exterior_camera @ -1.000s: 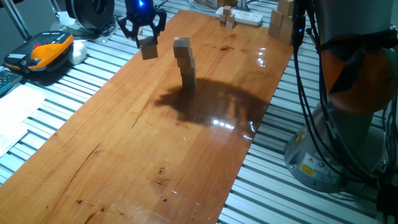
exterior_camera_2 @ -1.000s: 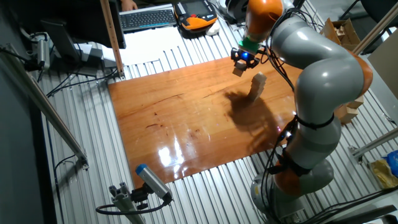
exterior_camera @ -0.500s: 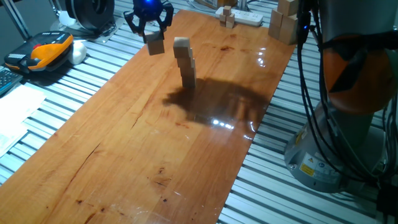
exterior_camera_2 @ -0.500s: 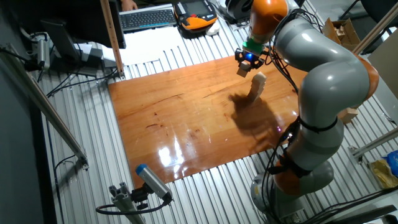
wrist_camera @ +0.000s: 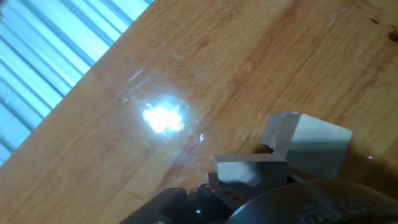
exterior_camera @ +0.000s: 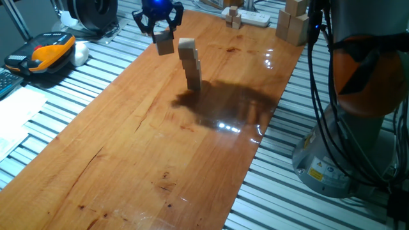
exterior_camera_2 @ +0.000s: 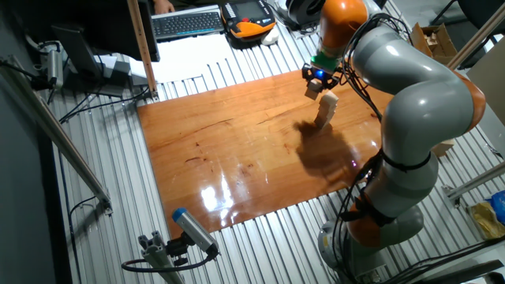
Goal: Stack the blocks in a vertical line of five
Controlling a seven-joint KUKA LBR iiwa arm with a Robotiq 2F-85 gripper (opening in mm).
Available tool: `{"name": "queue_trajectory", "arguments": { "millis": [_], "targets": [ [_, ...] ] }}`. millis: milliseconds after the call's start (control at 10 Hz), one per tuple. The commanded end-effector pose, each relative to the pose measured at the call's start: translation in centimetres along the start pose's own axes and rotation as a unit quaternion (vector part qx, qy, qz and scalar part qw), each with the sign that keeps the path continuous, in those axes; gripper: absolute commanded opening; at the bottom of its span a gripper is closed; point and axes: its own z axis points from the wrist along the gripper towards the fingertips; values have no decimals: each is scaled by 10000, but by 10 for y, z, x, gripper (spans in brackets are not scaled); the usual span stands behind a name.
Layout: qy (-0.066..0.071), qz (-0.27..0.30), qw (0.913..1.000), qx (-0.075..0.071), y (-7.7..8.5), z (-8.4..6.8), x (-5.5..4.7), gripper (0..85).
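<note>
While my end effector (exterior_camera: 159, 25) grips a wooden cube (exterior_camera: 165, 45) just beside the leaning stack (exterior_camera: 190, 64), I fear one bump could topple it.

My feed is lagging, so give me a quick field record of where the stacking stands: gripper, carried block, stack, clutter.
gripper: gripper shut on a block, in the air beside the stack top
carried block: block clear of the table, not yet over the stack
stack: stack upright on the wooden table, slightly uneven; block count hard to tell
clutter: larger pale blocks and power strip at the far end
</note>
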Motion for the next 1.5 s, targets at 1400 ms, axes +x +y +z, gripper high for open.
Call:
{"name": "queue_trajectory", "arguments": {
  "millis": [1400],
  "targets": [
    [-35, 1207, 9925, 172, -22, 8, -11, 0]
  ]
}}
